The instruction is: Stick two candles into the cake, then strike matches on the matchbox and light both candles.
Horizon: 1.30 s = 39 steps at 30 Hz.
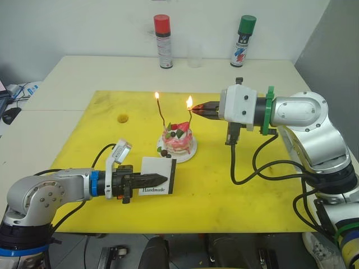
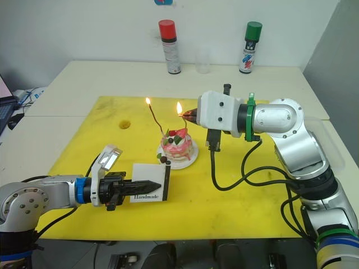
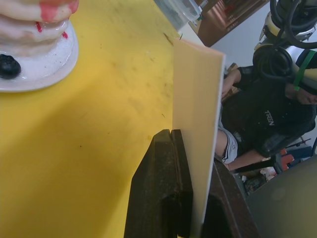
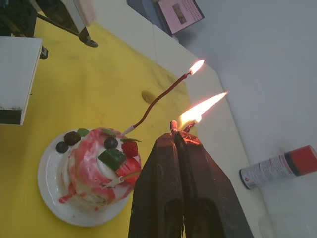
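We see the cake (image 1: 178, 140), small and round with pink-and-white sides, sitting on a small white plate (image 1: 190, 152) near the middle of a yellow mat (image 1: 112, 112) that covers the desk (image 1: 67, 73). It is topped with a strawberry slice, green bits and dark berries, and two dark berries lie on the plate's rim.

Two thin, wavy red-brown candles (image 1: 161, 112) rise from the cake, each taller than it. The far-left one burns with a small flame at its tip. A larger flame burns at the top of the other, right where the right pincer (image 1: 196, 111) reaches in beside and above the cake. Its black fingers are closed together on a short match (image 4: 173, 125), whose end sits in that flame.

In front of the cake and slightly to its left, the matchbox (image 1: 159, 175) stands on edge, white with "Handmade" printed on it and a dark strip along its side nearest the cake. The left pincer (image 1: 147, 180) clamps it flat between both fingers.

Beyond the cake, at the desk's far edge, stand a red-capped spray can (image 1: 162, 41) and a green-capped spray can (image 1: 243, 40).
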{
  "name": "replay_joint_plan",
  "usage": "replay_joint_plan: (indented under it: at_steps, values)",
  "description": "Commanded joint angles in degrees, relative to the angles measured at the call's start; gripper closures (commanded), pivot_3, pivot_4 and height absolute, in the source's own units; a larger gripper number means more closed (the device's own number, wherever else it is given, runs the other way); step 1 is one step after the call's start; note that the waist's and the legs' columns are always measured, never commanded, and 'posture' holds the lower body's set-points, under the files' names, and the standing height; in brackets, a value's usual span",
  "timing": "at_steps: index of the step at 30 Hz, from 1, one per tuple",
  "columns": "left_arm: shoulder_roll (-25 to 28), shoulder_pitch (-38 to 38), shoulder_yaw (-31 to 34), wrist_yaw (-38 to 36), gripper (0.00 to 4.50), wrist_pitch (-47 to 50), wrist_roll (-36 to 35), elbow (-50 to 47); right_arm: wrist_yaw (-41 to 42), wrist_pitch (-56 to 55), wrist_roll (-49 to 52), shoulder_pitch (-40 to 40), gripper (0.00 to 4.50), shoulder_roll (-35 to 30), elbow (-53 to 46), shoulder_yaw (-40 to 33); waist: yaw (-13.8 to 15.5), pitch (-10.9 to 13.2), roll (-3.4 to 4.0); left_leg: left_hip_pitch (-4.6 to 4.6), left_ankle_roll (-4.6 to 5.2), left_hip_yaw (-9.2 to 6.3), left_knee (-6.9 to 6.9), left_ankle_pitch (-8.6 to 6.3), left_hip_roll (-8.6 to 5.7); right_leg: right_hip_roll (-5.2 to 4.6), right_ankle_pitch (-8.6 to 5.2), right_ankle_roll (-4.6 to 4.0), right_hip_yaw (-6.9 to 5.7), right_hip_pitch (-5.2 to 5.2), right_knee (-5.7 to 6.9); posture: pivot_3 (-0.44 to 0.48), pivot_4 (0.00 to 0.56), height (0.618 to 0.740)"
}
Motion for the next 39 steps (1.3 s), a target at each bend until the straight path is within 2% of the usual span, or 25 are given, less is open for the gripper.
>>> replay_joint_plan:
  at_steps: [1, 15, 21, 27, 32, 35, 39]
  values:
    - [-0.3, -0.8, 0.1, -0.4, 4.50, -0.4, -0.6, -0.9, -1.1, -0.2, -0.4, -1.5, 4.48, 0.3, 0.1, -1.1, 0.0, 0.0, 0.00, 0.00, 0.00, 0.00, 0.00, 0.00, 0.00, 0.00, 0.00, 0.00, 0.00, 0.00, 0.00, 0.000, 0.150, 0.740]
    - [-0.5, -0.7, 0.1, -0.3, 4.50, -0.3, -0.7, -1.0, -1.5, -0.5, -0.8, -1.2, 4.48, 0.4, 0.7, -0.8, 0.0, 0.0, 0.00, 0.00, 0.00, 0.00, 0.00, 0.00, 0.00, 0.00, 0.00, 0.00, 0.00, 0.00, 0.00, 0.000, 0.150, 0.740]
    - [-0.7, -0.8, -0.2, -0.3, 4.50, -0.6, -0.4, -0.6, 0.0, 2.2, 2.2, -0.2, 4.48, -0.7, -1.6, -2.2, 0.0, 0.0, 0.00, 0.00, 0.00, 0.00, 0.00, 0.00, 0.00, 0.00, 0.00, 0.00, 0.00, 0.00, 0.00, 0.000, 0.150, 0.740]
    - [-2.1, -0.3, 0.1, 1.0, 4.50, -0.6, -0.6, -0.6, -0.7, 11.3, 7.9, 4.6, 4.48, -5.1, -7.5, -8.9, 0.2, 0.0, 0.00, -0.03, 0.00, 0.00, 0.00, 0.00, -0.01, -0.01, 0.00, 0.00, 0.00, 0.01, -0.03, 0.000, 0.150, 0.740]
    - [-2.9, 1.3, 0.6, 1.9, 4.50, -0.7, -0.9, -1.5, -5.0, 22.9, 11.8, 9.8, 4.48, -9.9, -9.6, -18.8, 0.2, 0.0, 0.00, -0.02, 0.00, 0.00, 0.00, 0.00, -0.01, -0.01, 0.00, 0.00, 0.01, 0.01, -0.03, 0.000, 0.150, 0.740]
    - [-3.5, 2.7, 0.8, 2.6, 4.50, -1.0, -1.1, -1.9, -9.4, 28.1, 11.3, 16.0, 4.48, -12.7, -4.1, -29.3, 0.3, 0.0, -0.02, -0.01, 0.00, 0.01, 0.00, 0.00, -0.01, -0.01, -0.01, 0.00, 0.01, 0.02, -0.04, 0.000, 0.150, 0.740]
    - [-4.2, 3.8, 0.9, 3.3, 4.50, -1.3, -1.4, -2.6, -14.3, 29.6, 10.7, 22.4, 4.48, -13.1, 2.8, -37.1, 0.3, 0.0, -0.02, -0.01, 0.00, 0.09, 0.02, 0.00, -0.06, -0.04, 0.00, 0.01, 0.09, 0.01, -0.05, 0.000, 0.150, 0.740]
